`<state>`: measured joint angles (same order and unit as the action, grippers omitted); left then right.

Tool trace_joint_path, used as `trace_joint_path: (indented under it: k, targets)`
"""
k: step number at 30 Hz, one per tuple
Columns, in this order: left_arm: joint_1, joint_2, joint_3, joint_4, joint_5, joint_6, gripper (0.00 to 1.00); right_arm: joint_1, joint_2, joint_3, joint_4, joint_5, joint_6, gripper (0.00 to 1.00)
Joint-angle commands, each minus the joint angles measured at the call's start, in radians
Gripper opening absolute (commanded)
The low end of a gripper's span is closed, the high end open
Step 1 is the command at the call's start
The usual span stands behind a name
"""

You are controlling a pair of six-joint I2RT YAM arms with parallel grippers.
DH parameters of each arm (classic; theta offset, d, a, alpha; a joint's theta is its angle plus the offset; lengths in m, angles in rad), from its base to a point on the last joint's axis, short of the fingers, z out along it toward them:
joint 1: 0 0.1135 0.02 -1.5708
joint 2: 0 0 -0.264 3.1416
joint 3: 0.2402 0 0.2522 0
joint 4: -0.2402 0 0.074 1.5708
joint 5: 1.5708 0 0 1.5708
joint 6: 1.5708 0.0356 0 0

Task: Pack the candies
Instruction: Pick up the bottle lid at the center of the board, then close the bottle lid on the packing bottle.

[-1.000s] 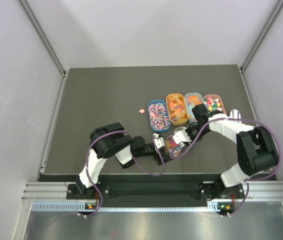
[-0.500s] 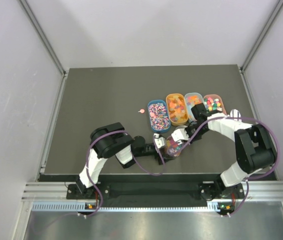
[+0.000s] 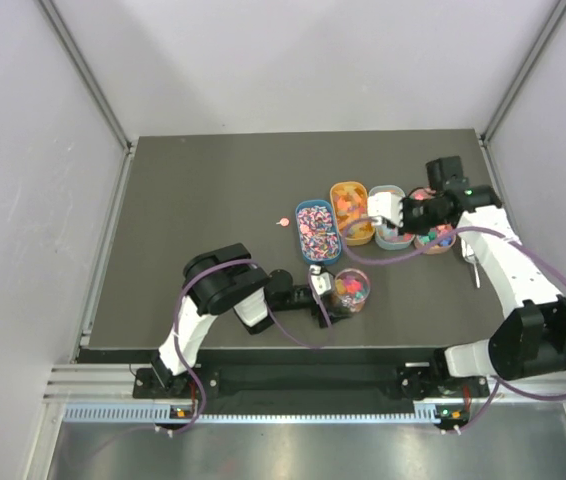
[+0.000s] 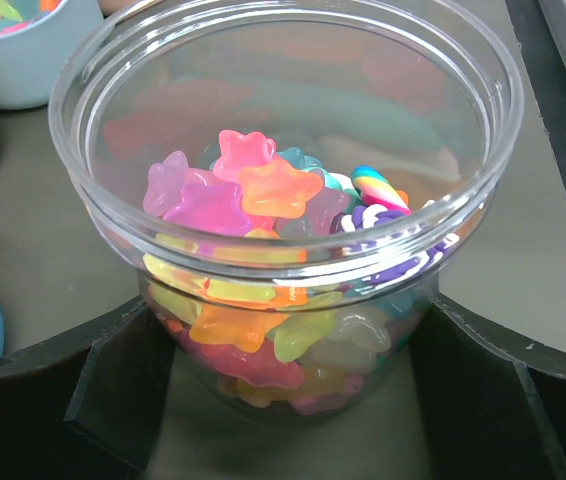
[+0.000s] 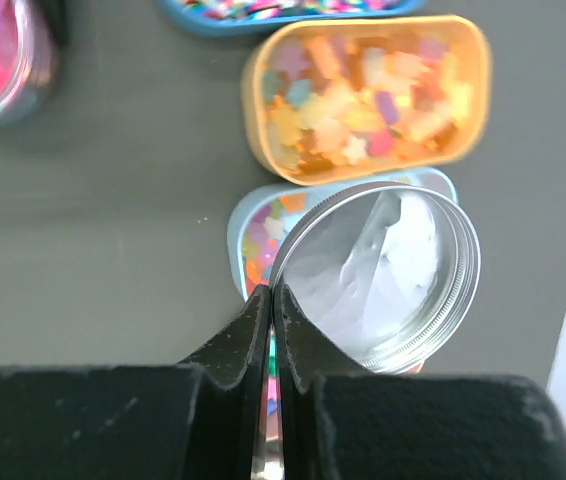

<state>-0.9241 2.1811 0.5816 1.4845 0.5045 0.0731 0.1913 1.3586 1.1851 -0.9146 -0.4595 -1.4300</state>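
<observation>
The clear jar [image 4: 283, 150] stands near the table's front, partly filled with candies [image 4: 253, 190]: star gummies in pink, orange and yellow. My left gripper [image 4: 293, 400] is closed on the jar's base, one finger [image 4: 113, 390] on each side. In the top view the jar [image 3: 351, 290] sits at the left gripper [image 3: 335, 296]. My right gripper [image 5: 271, 295] is shut on the rim of a round metal lid [image 5: 383, 275] and holds it above the trays. In the top view the lid [image 3: 383, 207] hangs beside the right gripper [image 3: 399, 212].
Four oval trays of candies lie in a row: blue [image 3: 317, 231], orange [image 3: 351, 213], light blue [image 3: 391, 232] and pink [image 3: 435, 238]. A scoop [image 3: 470, 262] lies right of them. One loose pink candy [image 3: 282, 221] lies left of the blue tray.
My right arm has swung away from the jar to the back right, above the trays. Its jaws have closed and now grip the lid. The left arm and jar have not moved.
</observation>
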Motion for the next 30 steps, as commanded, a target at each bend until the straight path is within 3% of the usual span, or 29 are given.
trace_joint_path:
  k: [1, 6, 7, 10, 11, 17, 18, 19, 20, 30]
  targets:
    - [0.007, 0.091, -0.022, 0.082, -0.024, 0.067, 0.0, -0.062, 0.007, 0.103, -0.165, -0.16, 0.183, 0.0]
    - [0.008, 0.089, -0.025, 0.076, -0.018, 0.07, 0.0, -0.122, 0.162, 0.25, -0.403, -0.461, 0.276, 0.0]
    - [0.008, 0.089, -0.028, 0.076, -0.015, 0.068, 0.0, -0.133, 0.201, 0.28, -0.552, -0.519, 0.245, 0.0]
    - [0.008, 0.091, -0.042, 0.082, -0.008, 0.07, 0.0, -0.182, 0.31, 0.326, -0.563, -0.704, 0.348, 0.0]
    - [0.007, 0.091, -0.043, 0.083, -0.007, 0.071, 0.0, -0.25, 0.326, 0.308, -0.563, -0.819, 0.361, 0.0]
    - [0.01, 0.086, -0.065, 0.106, -0.011, 0.073, 0.0, -0.378, 0.424, 0.176, -0.509, -1.114, 0.474, 0.0]
    - [0.01, 0.088, -0.065, 0.106, -0.011, 0.079, 0.0, -0.383, 0.416, 0.141, -0.339, -1.148, 0.561, 0.0]
    - [0.011, 0.088, -0.065, 0.111, -0.012, 0.082, 0.0, -0.386, 0.392, 0.108, -0.249, -1.16, 0.756, 0.0]
    - [0.01, 0.091, -0.063, 0.112, -0.014, 0.086, 0.0, -0.377, 0.384, 0.097, -0.224, -1.16, 0.784, 0.0]
    - [0.011, 0.095, -0.071, 0.118, 0.005, 0.114, 0.0, -0.293, 0.453, 0.413, -0.241, -1.162, 0.832, 0.0]
